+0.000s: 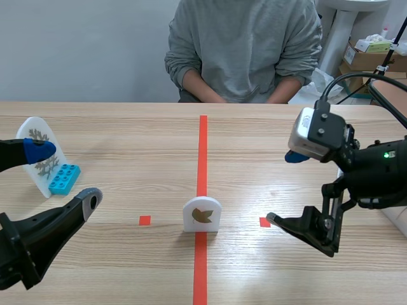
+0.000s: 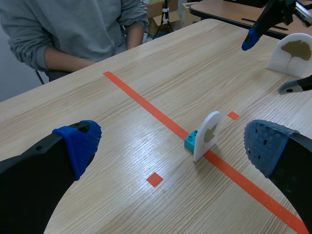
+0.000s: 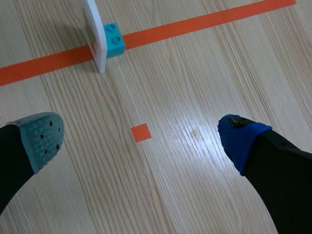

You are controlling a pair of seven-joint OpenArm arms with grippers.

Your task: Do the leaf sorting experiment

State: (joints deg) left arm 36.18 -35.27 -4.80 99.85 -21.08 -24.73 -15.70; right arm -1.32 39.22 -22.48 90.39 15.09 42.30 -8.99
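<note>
LEAF SORTING, MID-TABLE: The middle card [image 1: 202, 215], a white arch bearing a brown leaf, stands upright on the tape line [image 1: 203, 146] that runs down the table [image 1: 127, 127], with a teal brick [image 2: 191, 141] touching its back. Well to the left of the middle card stands the left card [image 1: 39, 152], white with a branching grey leaf, a blue brick [image 1: 64, 179] at its foot. Well to the right of the middle card, the right card [image 2: 292, 53] shows a fan-shaped leaf. My left gripper [image 2: 173, 146] hangs high to the left of the middle card, on my side of it, fingers spread wide and holding nothing; in the scene view one blue pad [image 1: 38, 150] lies across the left card. My right gripper [image 3: 141, 139] hovers to the right of the middle card, likewise spread wide and empty, a small tape square [image 3: 141, 132] beneath it. Beyond the middle card, across the table, sits a person [image 1: 245, 51] in a grey sweatshirt, arms at the far edge. Cardboard boxes [image 1: 365, 57] stand farther back, off to the middle card's right.
</note>
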